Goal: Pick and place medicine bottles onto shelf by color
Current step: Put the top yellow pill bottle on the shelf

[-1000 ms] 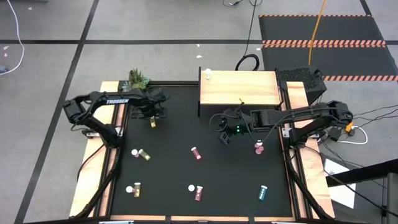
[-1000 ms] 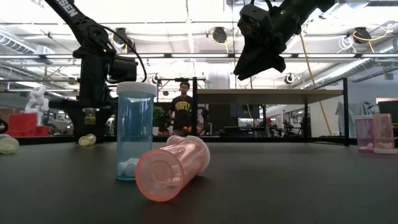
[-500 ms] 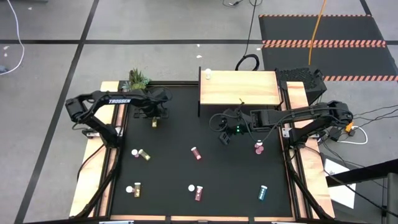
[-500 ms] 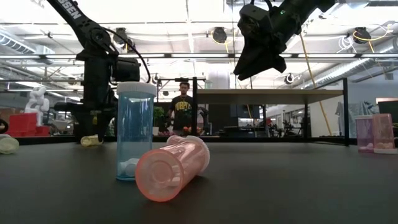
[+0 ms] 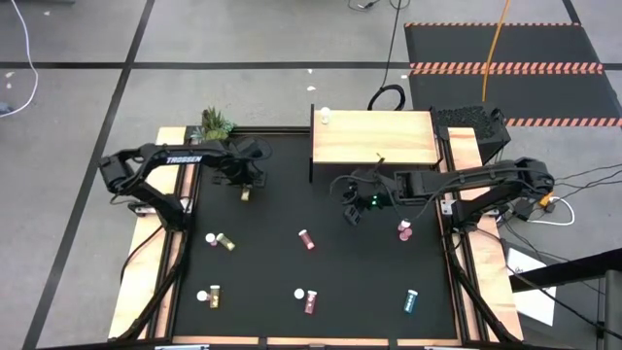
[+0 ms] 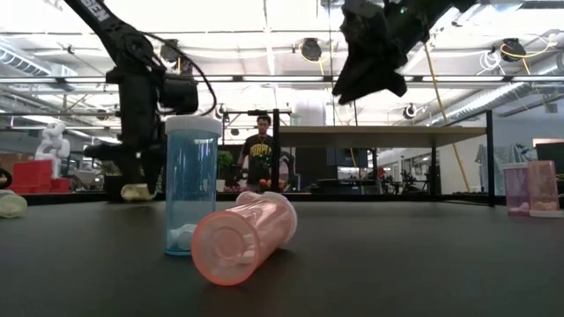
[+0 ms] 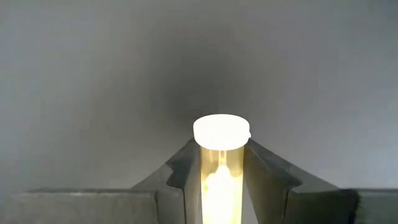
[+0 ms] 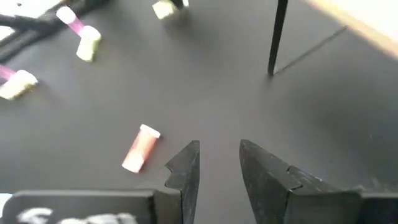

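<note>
Clearly lettered TROSSEN along the left arm (image 5: 183, 158). Left gripper (image 7: 222, 180) near the desk's (image 5: 282, 214) far left corner, fingers (image 7: 177, 177) clamped on a yellow bottle (image 7: 221, 165), long axis across the fingers, white cap outward. Right gripper (image 8: 217, 165) above the desk beside the shelf (image 5: 372, 137), fingers narrowly apart, holding nothing. Black desk with wooden side rails; grey floor with striped mat (image 5: 505, 67); person (image 6: 258, 158) standing behind.

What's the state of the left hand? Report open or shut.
Shut on the yellow bottle: in the wrist view, both fingers of the left hand press its sides.
</note>
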{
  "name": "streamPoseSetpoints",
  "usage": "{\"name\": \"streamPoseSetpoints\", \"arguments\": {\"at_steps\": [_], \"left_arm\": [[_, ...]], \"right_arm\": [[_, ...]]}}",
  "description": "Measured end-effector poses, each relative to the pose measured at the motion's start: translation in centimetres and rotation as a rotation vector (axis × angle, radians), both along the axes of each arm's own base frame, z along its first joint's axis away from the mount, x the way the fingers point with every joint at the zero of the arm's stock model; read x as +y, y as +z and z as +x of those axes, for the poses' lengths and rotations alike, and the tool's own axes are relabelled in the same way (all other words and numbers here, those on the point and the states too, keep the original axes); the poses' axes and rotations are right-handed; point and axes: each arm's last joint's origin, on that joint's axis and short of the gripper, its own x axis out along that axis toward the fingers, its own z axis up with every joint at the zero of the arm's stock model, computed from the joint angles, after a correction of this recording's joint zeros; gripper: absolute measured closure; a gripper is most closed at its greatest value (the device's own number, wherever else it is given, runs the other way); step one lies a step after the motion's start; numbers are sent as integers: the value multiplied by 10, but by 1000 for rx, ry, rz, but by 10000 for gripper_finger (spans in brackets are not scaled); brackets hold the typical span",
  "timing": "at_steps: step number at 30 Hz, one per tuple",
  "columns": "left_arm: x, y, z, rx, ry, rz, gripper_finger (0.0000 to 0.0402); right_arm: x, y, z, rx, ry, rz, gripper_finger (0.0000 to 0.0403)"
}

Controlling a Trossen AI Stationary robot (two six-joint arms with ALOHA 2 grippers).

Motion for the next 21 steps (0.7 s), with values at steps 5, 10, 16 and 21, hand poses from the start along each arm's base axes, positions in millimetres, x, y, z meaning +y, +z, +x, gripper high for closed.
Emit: {"name": "streamPoseSetpoints", "arguments": {"at_steps": [5,10,16,21], "left_arm": [[-11,26,0,-166,-88,21,293],[-31,66,4,-428,-327,198,293],[-58,125,15,-852,-548,571,293],[-71,154,28,-1032,-602,902,293]], "right_arm": [[-1,22,-10,-107,5,-9,296],[-6,44,-25,-197,63,-54,293],[-22,66,-34,-335,127,-105,261],[-41,84,-38,-470,259,-57,206]]}}
